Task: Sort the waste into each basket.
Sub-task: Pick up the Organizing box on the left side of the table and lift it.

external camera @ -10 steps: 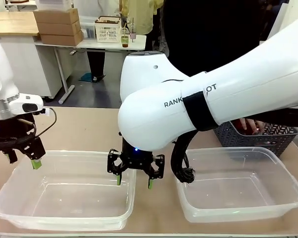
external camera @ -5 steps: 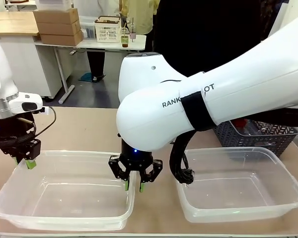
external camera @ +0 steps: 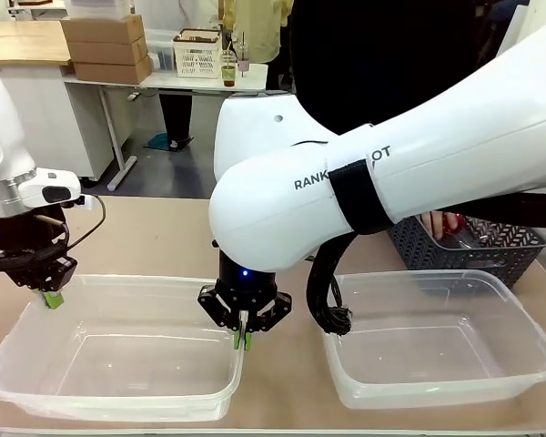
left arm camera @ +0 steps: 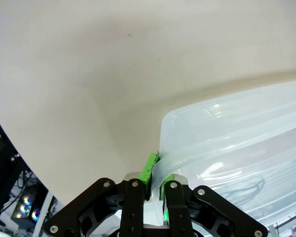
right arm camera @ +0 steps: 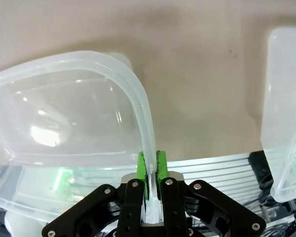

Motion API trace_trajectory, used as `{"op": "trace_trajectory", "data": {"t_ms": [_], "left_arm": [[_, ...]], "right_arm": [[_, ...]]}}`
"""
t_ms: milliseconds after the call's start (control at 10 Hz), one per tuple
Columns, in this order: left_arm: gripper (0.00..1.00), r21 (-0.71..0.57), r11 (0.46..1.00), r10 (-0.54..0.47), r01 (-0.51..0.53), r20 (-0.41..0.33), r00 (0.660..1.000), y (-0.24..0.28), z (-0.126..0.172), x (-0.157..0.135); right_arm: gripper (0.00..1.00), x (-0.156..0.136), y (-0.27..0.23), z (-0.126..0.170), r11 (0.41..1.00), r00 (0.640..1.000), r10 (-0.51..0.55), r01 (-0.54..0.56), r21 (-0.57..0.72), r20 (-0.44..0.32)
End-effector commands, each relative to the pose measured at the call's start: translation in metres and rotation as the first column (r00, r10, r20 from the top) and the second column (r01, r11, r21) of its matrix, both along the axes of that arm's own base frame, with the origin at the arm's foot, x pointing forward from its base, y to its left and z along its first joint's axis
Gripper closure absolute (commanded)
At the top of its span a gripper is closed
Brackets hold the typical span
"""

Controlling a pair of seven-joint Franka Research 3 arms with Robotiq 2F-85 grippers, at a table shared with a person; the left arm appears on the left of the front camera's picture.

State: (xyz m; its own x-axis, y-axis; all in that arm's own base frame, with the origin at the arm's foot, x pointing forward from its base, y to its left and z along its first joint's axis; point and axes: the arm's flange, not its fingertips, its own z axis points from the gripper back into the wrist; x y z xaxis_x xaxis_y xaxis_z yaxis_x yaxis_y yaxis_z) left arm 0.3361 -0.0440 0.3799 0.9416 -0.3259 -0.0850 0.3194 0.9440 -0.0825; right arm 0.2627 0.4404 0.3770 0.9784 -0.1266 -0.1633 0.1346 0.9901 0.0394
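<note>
Clear plastic is what both claws are gripping.

Front view: my left claw is clamped on the far corner of the left tub, its green pads pressed onto the rim. My right claw is clamped on the opposite rim of that tub, jaws pinched over the lip. Just beside the right claw, on the side away from the left one, sits the right tub, apart from the first. Well beyond it, a person's hand reaches into a grey basket. I take it the cans and bottles are in there, but I cannot make them out.

Left wrist view: the rim runs between the pads right at the tub's rounded corner, with bare table ahead of the fingers. The bite looks shallow and sits on a curve, so I judge it could slip under a sideways pull.

Right wrist view: the lip stands squarely between the pads. The tub wall curves away ahead, and the other tub lies off to one side.

As I read it, the step in hand is repositioning this tub with both claws. To do it well I would move both arms together at one pace and lift only slightly. I would also avoid twisting the thin rim and watch the gap to the right tub.
</note>
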Motion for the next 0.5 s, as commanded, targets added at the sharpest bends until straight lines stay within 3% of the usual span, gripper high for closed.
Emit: {"op": "trace_trajectory", "data": {"t_ms": [0,200,400], "left_arm": [[1.0,0.006,0.999,0.052,-0.053,0.067,0.996,0.02,-0.072,-0.132],[1.0,0.023,0.99,0.137,-0.141,0.117,0.984,0.026,-0.033,-0.106],[1.0,0.072,0.964,0.248,-0.258,0.12,0.961,0.029,0.009,-0.065]], "right_arm": [[1.0,0.002,-0.008,0.004,1.0,1.0,-0.008,0.008,-0.005,-0.027],[1.0,0.008,-0.026,0.025,1.0,0.999,0.015,-0.015,0.001,-0.052],[1.0,0.011,-0.055,0.067,0.999,0.997,0.052,-0.052,-0.002,-0.051]]}}
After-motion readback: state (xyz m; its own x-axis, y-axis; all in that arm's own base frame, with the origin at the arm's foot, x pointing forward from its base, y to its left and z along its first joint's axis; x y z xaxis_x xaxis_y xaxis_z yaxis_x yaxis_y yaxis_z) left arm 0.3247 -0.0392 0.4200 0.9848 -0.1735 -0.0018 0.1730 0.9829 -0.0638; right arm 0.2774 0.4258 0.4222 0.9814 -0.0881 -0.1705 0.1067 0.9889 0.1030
